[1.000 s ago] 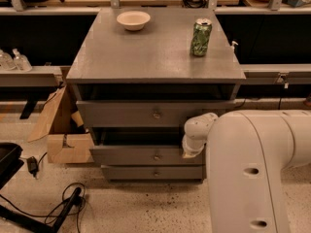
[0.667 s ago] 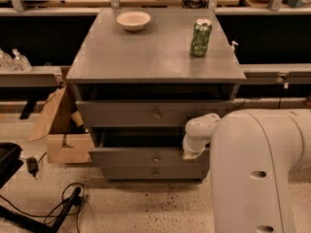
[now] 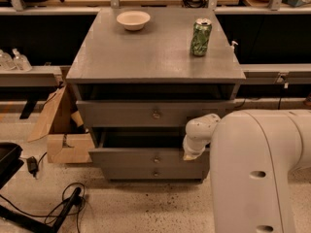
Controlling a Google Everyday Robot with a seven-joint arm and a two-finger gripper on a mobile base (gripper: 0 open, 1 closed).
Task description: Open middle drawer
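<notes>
Grey cabinet (image 3: 155,57) at centre, with 3 drawers stacked in its front. Second of the 3, the middle drawer (image 3: 126,157), standing partly out of the cabinet, a dark opening showing above its top edge and a small round knob (image 3: 156,159) at the middle of its flat front. Above it the top drawer (image 3: 116,114), also out a little from the cabinet; below it the bottom drawer (image 3: 126,172), its front just under the middle one. Gripper (image 3: 188,154) at the right end of the middle drawer's front, down at that drawer's top edge, right of the knob and apart from it, on the end of the white robot arm (image 3: 262,169) that fills the space at the cabinet's front right. Cannot tell whether open or closed, nor whether anything is gripped, though seemingly against the drawer's upper edge. On the cabinet's top surface, 1 pale bowl (image 3: 133,19) toward the back left and 1 green can (image 3: 200,37) upright at the right, nearer the front, well apart. Left of the cabinet, an open cardboard box (image 3: 60,142) on the floor; further left, 2 clear bottles (image 3: 12,60) on a low shelf. Black cables (image 3: 68,203) on the floor off the cabinet's front left corner.
</notes>
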